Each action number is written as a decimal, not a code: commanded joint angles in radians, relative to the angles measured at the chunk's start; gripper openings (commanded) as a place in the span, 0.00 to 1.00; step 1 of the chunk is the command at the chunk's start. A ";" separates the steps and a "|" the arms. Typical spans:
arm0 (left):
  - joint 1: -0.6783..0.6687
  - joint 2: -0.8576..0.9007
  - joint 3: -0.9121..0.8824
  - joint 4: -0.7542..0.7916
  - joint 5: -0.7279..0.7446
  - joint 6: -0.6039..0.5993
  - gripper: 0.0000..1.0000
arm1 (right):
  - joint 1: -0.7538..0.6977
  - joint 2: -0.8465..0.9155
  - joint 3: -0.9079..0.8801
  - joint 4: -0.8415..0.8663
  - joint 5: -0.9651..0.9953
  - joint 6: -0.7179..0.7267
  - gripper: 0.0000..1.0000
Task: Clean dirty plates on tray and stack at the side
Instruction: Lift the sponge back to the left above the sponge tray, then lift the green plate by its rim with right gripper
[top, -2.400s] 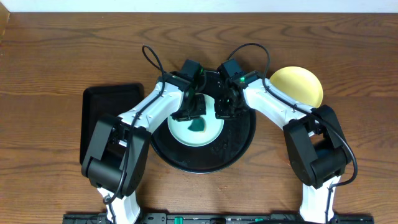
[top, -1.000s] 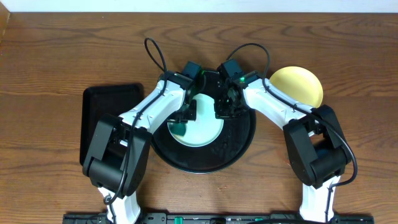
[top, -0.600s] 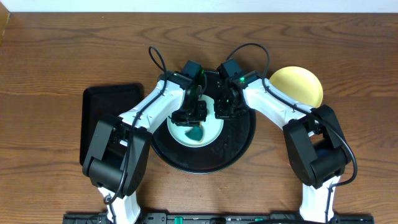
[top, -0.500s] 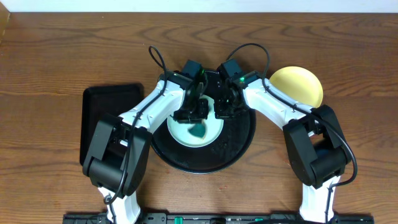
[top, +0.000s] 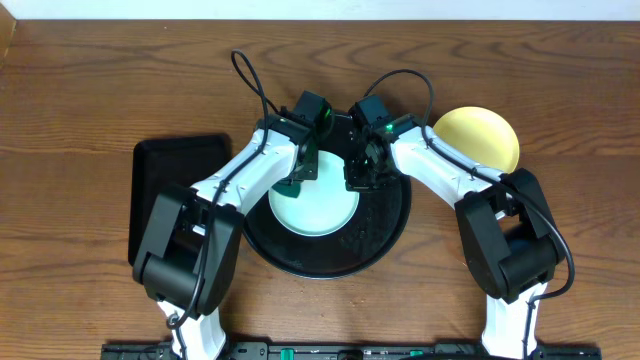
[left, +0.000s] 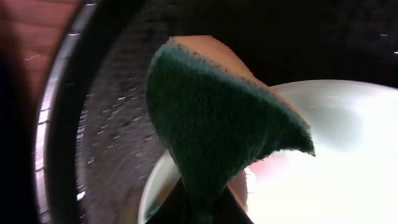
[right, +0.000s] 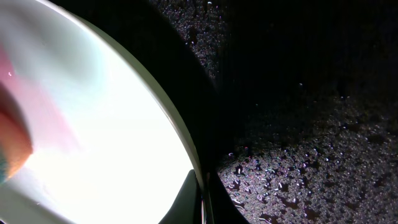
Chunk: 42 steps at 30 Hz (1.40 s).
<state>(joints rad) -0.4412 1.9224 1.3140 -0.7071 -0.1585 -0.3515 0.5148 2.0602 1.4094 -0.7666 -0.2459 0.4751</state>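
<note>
The yellow plate (top: 478, 138) sits aside on the bench (top: 90, 90), seemingly done, while the mint plate (top: 318, 210) in the tray (top: 388, 228) looks mid-scrub, the left gripper (top: 297, 185) pinching a green sponge (left: 211, 130) and the right gripper (top: 355, 180) nipping its rim.

Two plates (top: 325, 212) (top: 480, 137), two black trays (top: 385, 235) (top: 165, 160), one green sponge (left: 211, 124).

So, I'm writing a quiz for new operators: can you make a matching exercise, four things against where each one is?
Things:
1 green sponge
2 mint plate
3 yellow plate
4 rectangular black tray

Places:
a on the table, right of the round black tray
b in the left pincer
c in the round black tray
d at the table's left side

Pairs: 1-b, 2-c, 3-a, 4-d
</note>
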 joint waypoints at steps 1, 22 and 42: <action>0.036 -0.082 0.048 -0.091 -0.115 -0.051 0.08 | 0.011 0.020 -0.007 -0.004 0.021 0.018 0.01; 0.161 -0.203 0.072 -0.305 0.117 -0.064 0.08 | 0.011 0.021 -0.007 0.055 0.021 0.019 0.07; 0.161 -0.203 0.069 -0.298 0.119 -0.065 0.08 | 0.018 -0.197 -0.001 0.006 0.275 -0.102 0.01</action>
<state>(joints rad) -0.2829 1.7164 1.3823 -1.0031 -0.0460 -0.4007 0.5182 2.0022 1.4036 -0.7521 -0.1665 0.4259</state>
